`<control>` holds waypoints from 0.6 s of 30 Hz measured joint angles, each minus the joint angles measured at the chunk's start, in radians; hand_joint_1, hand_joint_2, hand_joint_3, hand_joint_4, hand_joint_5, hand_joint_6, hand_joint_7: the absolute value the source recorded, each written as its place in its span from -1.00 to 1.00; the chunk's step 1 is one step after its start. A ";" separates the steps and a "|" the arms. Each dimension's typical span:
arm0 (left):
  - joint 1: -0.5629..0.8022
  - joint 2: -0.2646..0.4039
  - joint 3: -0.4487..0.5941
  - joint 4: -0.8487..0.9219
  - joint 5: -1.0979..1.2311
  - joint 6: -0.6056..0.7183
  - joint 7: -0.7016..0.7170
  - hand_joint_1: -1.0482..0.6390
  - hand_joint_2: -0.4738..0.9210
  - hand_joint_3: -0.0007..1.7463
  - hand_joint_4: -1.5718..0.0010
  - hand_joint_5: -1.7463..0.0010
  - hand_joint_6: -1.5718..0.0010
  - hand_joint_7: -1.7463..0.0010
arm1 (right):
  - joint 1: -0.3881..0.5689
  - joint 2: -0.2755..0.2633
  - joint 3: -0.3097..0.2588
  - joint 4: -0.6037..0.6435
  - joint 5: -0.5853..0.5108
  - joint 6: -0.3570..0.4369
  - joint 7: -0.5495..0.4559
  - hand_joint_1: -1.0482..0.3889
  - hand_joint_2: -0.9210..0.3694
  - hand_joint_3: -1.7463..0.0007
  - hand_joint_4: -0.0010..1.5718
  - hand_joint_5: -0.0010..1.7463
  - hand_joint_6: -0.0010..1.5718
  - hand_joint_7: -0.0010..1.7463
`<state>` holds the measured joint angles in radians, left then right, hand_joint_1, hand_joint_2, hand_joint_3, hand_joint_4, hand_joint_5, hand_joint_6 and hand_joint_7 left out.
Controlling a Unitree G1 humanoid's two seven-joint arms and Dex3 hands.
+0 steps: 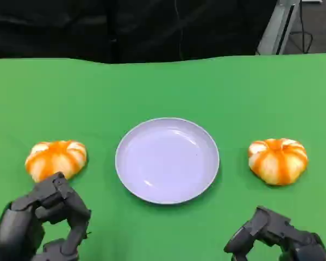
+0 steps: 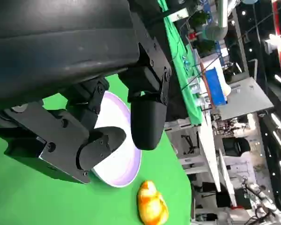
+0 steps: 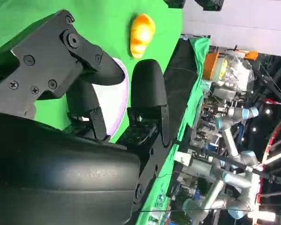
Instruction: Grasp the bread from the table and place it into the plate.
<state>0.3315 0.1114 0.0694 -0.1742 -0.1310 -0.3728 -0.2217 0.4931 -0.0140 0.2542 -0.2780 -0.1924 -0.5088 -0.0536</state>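
Note:
A round white plate (image 1: 167, 160) lies on the green table (image 1: 163, 87), with nothing in it. Two orange-and-white striped bread rolls flank it: one on the left (image 1: 56, 159), one on the right (image 1: 277, 160). My left hand (image 1: 46, 217) hovers just in front of the left roll, fingers nearly closed, holding nothing. Well in front of the right roll, my right hand (image 1: 277, 236) hovers at the table's front edge, also holding nothing. Past my left hand (image 2: 84, 93) the left wrist view shows the plate (image 2: 126, 164) and the far roll (image 2: 152, 204). Beyond my right hand (image 3: 84, 117) the right wrist view shows the plate (image 3: 114, 105) and the other roll (image 3: 141, 28).
Green cloth covers the whole table, and its far edge meets a dark backdrop. A metal stand (image 1: 277, 27) rises behind the back right corner. The wrist views show lab benches and other robot arms (image 3: 234, 122) well away from the table.

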 measured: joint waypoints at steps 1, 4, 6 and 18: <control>0.000 0.000 0.000 0.000 0.000 0.000 0.000 0.24 0.53 0.14 0.02 -1.00 0.13 -0.85 | 0.000 0.000 0.000 0.000 0.000 0.000 0.000 0.32 -0.14 -0.43 -0.11 0.82 -0.02 0.49; 0.000 0.000 0.000 0.000 0.000 0.000 0.000 0.24 0.53 0.13 0.02 -1.00 0.13 -0.85 | -0.001 0.000 0.000 0.001 0.000 -0.001 0.000 0.31 -0.15 -0.42 -0.11 0.82 -0.02 0.49; -0.001 0.000 0.000 0.001 0.000 -0.001 0.000 0.26 0.53 0.14 0.02 -1.00 0.12 -0.86 | -0.002 0.001 0.000 0.002 0.000 -0.001 0.000 0.30 -0.16 -0.41 -0.12 0.82 -0.03 0.49; -0.007 -0.002 0.003 0.007 -0.051 -0.010 -0.015 0.32 0.58 0.12 0.13 -0.75 0.13 -0.48 | 0.001 0.005 0.001 0.002 0.000 -0.001 0.000 0.27 -0.17 -0.38 -0.11 0.82 -0.02 0.50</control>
<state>0.3246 0.1098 0.0725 -0.1677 -0.1817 -0.3827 -0.2367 0.4937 -0.0091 0.2548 -0.2756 -0.1928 -0.5101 -0.0538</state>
